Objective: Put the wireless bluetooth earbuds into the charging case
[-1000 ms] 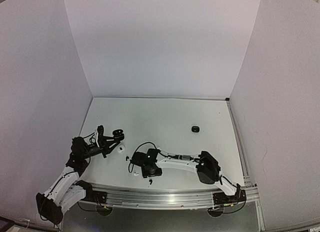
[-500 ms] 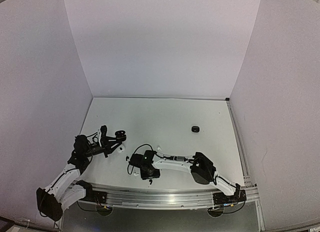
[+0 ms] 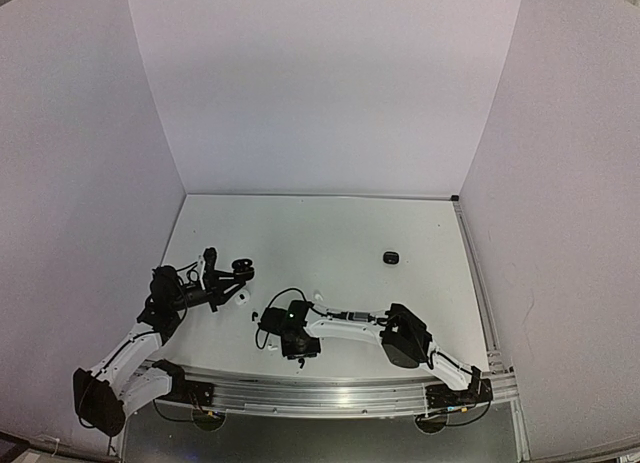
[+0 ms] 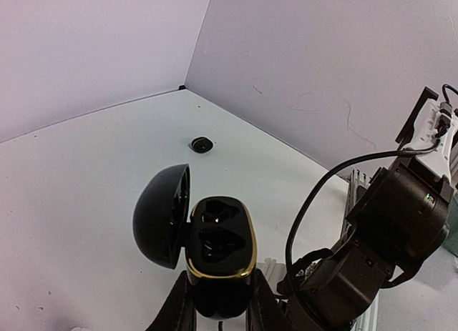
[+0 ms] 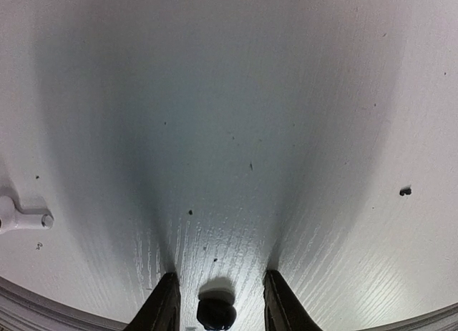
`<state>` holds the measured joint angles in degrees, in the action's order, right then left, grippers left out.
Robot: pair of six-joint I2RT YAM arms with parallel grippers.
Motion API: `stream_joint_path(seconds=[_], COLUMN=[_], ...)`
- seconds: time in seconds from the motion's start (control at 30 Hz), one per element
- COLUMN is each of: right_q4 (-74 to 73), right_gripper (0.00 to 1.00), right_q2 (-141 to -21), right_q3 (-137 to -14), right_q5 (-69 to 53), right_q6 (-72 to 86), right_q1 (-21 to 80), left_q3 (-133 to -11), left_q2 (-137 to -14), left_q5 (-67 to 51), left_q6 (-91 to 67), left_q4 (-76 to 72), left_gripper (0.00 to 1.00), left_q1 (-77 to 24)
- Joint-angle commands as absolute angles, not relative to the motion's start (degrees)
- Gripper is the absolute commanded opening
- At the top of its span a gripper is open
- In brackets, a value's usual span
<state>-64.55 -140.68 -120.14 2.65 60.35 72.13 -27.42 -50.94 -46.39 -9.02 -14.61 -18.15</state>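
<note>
Left pincer [image 4: 220,309] clamped on base of black charging case [image 4: 219,246], gold rim, held above tabletop [image 4: 86,166]. Lid [image 4: 163,215] swung open to one side; wells dark, cannot tell contents. Right pincer [image 5: 220,275] low over tabletop near front edge, jaws apart, straddling black earbud [image 5: 216,314], gap either side, no contact. White earbud [image 5: 24,219] lying at left of right wrist view. Second small black case [image 4: 202,144] closed, well apart, far side.

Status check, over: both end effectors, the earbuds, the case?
Left end effector shut on open black charging case. Right end effector open, straddling black earbud on table. White earbud lies apart, no obstruction seen.
</note>
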Motion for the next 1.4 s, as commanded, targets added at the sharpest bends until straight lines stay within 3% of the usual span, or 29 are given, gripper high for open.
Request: stream_joint_path(seconds=[0.0, 0.7, 0.93, 1.37], right_q4=[-70.1, -74.0, -74.1, -72.3], right_gripper=[0.33, 0.29, 0.38, 0.35], right_q2=[-140.9, -144.5, -144.1, -144.2], right_q3=[-119.3, -124.6, -123.4, -121.4], right_q5=[1.6, 1.3, 2.6, 0.6], right_q6=[61.6, 57.1, 47.3, 25.1], right_q1=[73.7, 74.6, 74.6, 74.6], left_q3=[-30.9, -31.0, -31.0, -31.6], left_q2=[-51.9, -52.4, -52.4, -52.3], left_q5=[-47.2, -47.2, -47.5, -47.5], left_q6=[-9.2, -8.3, -8.4, -7.8], left_q4=[-17.2, -16.9, -17.0, -15.6], left_gripper=[0.00, 0.00, 0.00, 0.00], left_q1=[-17.8, -17.8, -17.8, -17.8])
